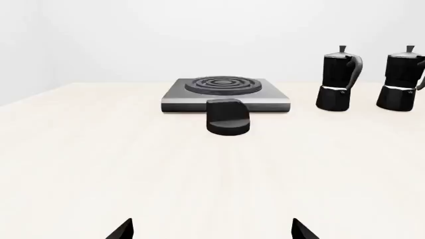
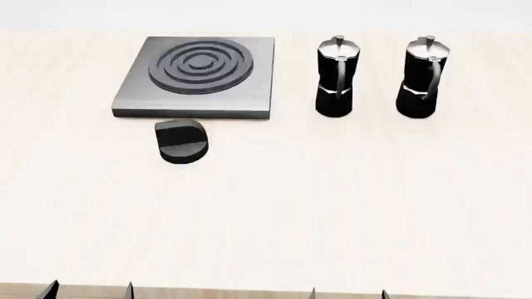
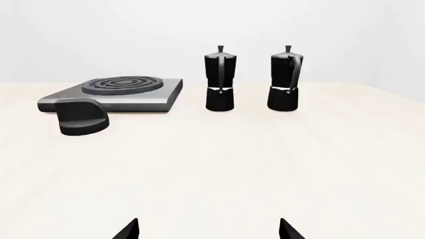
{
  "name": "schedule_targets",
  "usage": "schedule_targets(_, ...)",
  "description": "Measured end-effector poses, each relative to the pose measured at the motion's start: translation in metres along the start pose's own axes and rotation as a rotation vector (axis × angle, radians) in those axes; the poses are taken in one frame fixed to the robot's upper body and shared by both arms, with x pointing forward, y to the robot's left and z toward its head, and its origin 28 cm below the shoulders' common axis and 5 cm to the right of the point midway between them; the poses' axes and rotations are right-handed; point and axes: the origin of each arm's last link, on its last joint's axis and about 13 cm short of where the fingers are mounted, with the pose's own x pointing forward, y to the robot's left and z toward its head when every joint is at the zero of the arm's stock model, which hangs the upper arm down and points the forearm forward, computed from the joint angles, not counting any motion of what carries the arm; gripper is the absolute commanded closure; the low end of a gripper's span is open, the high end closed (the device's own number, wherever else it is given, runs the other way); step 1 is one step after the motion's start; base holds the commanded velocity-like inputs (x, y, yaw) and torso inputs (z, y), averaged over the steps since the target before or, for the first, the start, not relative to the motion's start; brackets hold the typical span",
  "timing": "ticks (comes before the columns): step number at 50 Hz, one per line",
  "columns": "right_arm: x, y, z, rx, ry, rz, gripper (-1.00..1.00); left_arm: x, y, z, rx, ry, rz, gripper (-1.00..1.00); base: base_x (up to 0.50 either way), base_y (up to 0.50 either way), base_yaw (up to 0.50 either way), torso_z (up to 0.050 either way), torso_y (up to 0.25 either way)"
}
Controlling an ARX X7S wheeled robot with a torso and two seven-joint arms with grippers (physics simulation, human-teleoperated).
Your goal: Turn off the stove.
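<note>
The stove (image 2: 199, 78) is a flat grey metal plate with a ring burner at the table's far left. It also shows in the left wrist view (image 1: 224, 94) and in the right wrist view (image 3: 116, 93). Its round black knob (image 2: 181, 141) sits just in front of the plate, also seen in the wrist views (image 1: 228, 116) (image 3: 82, 118). My left gripper (image 2: 90, 291) is open and empty at the table's near edge, far in front of the knob. My right gripper (image 2: 347, 293) is open and empty at the near edge, right of it.
Two black-and-silver moka pots (image 2: 336, 76) (image 2: 422, 77) stand upright to the right of the stove plate. The pale table (image 2: 316, 205) runs from them to the near edge, where a wood-coloured strip shows.
</note>
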Motion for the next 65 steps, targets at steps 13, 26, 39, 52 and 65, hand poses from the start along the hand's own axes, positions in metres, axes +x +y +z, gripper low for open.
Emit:
schedule_targets(13, 0.000, 0.000, 0.002, -0.003, -0.010, -0.007, -1.00, -0.001, 0.000, 0.002, -0.004, -0.025, -0.003, -1.00, 0.00, 0.00, 0.00, 0.000, 0.000)
schedule_targets(26, -0.001, 0.000, 0.008, 0.000, -0.023, -0.010, -1.00, -0.001, 0.000, 0.005, 0.021, -0.059, 0.007, -1.00, 0.00, 0.00, 0.00, 0.000, 0.000)
schedule_targets(39, -0.008, 0.002, 0.033, -0.018, -0.079, -0.008, -1.00, -0.008, 0.002, 0.027, 0.039, -0.160, 0.016, -1.00, 0.00, 0.00, 0.00, 0.000, 0.000)
schedule_targets(52, -0.016, -0.001, 0.064, -0.020, -0.153, -0.015, -1.00, -0.018, 0.005, 0.062, 0.091, -0.239, -0.010, -1.00, 0.00, 0.00, 0.00, 0.000, 0.000)
schedule_targets(65, -0.026, -0.003, 0.092, -0.019, -0.238, -0.019, -1.00, -0.031, 0.003, 0.093, 0.131, -0.325, -0.030, -1.00, 0.00, 0.00, 0.00, 0.000, 0.000)
